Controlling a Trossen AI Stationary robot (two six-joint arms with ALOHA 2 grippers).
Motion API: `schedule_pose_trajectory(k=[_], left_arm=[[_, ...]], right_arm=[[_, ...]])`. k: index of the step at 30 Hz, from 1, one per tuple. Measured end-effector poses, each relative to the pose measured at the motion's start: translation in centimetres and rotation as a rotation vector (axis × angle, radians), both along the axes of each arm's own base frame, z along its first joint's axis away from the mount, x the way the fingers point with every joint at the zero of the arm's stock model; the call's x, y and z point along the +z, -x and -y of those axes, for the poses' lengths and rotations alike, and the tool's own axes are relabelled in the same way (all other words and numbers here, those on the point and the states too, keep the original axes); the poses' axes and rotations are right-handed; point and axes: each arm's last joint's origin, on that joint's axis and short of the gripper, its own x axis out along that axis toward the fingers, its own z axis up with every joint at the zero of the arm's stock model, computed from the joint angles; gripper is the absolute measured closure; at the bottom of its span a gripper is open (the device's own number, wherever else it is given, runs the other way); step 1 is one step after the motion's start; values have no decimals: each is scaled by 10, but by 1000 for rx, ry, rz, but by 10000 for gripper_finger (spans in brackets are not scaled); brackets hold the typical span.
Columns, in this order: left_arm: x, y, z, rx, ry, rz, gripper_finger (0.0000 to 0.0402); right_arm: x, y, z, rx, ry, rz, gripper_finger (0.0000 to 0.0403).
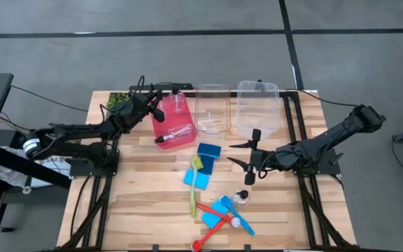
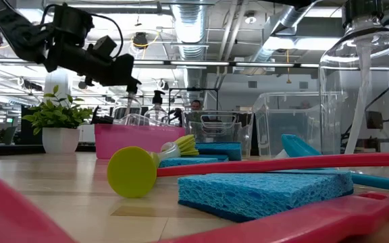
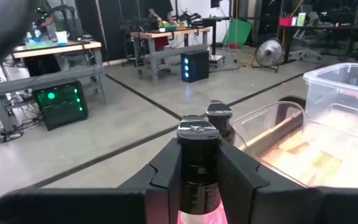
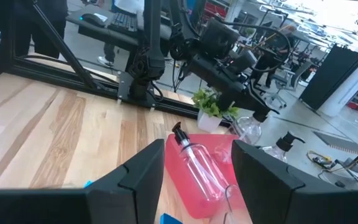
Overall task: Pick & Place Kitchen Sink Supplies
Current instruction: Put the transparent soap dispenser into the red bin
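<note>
Lowering a Pump Bottle Into the Red Bin

Hovering over the red bin (image 1: 173, 122) at 11 o'clock on the tabletop (image 1: 145, 199), the left pincer (image 1: 161, 110) is clamped on a clear pump bottle (image 3: 199, 174) by its neck, likely so it hangs upright. 2 other bottles are inside. The right pincer (image 1: 247, 155) waits at 3 o'clock, fingers apart, empty. Sponges (image 1: 208, 150) and brushes (image 1: 194, 187) lie at 6 o'clock.

Room: grey concrete floor (image 1: 187, 63) with dark seam lines; exposed ceiling ducts (image 2: 194, 27) and strip lights; workbenches (image 3: 166, 34) with equipment; floor fan (image 3: 267, 53); wooden plank counter (image 1: 145, 189).
</note>
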Motion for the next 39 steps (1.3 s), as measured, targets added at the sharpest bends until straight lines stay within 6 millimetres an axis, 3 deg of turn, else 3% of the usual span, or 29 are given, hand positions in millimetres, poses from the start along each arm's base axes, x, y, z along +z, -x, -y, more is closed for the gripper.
schedule_pose_trajectory(k=[13, 22, 30, 39], left_arm=[[-15, -5, -9, 30, 76, 8, 303], [-16, -5, -9, 29, 78, 5, 240], [-16, -7, -6, 12, 78, 1, 174], [-12, -7, 2, -23, 64, -10, 145]], right_arm=[[0, 0, 0, 0, 0, 0, 221], [0, 0, 0, 2, 0, 0, 216], [0, 0, 0, 0, -41, 9, 164], [0, 0, 0, 0, -26, 6, 148]])
